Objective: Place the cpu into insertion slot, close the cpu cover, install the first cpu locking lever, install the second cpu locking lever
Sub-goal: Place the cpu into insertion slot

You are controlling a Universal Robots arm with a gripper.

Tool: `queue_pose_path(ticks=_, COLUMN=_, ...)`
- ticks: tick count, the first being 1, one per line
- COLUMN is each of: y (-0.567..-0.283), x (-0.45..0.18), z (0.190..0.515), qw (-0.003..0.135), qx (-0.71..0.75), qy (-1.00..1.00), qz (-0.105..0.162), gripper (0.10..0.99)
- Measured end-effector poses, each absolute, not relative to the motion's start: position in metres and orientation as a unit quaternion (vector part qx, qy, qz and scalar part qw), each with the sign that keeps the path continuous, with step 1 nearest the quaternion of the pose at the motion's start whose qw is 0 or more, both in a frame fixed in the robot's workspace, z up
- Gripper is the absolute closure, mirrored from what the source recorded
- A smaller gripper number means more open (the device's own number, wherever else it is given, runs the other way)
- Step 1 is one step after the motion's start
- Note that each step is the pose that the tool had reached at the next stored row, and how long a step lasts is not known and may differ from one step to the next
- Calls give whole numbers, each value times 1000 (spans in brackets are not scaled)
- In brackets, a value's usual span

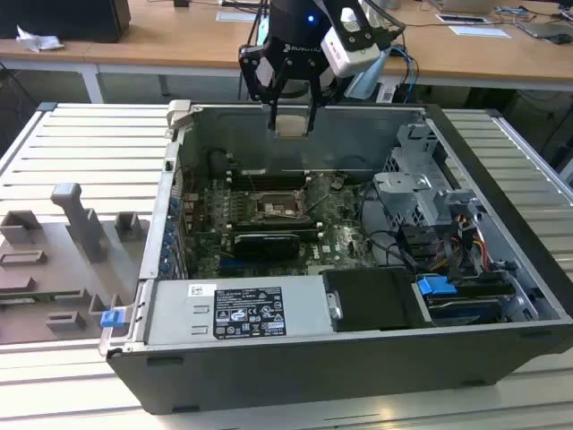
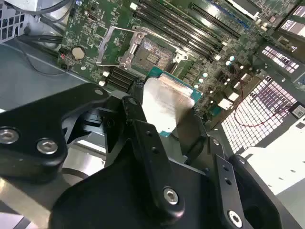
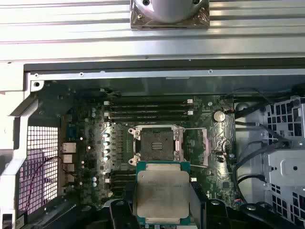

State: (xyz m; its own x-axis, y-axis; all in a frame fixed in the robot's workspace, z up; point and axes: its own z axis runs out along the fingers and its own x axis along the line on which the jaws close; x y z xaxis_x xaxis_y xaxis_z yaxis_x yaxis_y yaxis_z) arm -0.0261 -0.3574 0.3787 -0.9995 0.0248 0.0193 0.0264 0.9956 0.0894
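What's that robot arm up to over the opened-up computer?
The arm's gripper has the cpu pinched between its fingers and hangs over the open computer case. Down on the motherboard, the insertion slot is bare, and the cpu cover is swung open beside it. The chip is not yet seated and the cover is not yet closed.

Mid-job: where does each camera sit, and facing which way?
Exterior view: off the arm, looking down into the open computer case; the gripper hangs by its far wall.
First wrist view: on the arm, squarely facing the motherboard and open socket; dark gripper parts show.
Second wrist view: on the arm, slanting past the gripper's black links toward the motherboard.
Both wrist views share the gripped chip and the socket.
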Motion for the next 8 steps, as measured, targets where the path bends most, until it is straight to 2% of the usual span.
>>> queue_pose_path(ticks=8, y=-357, x=-26, z=378, qw=6, qx=-78, qy=-996, qz=-45, gripper=557)
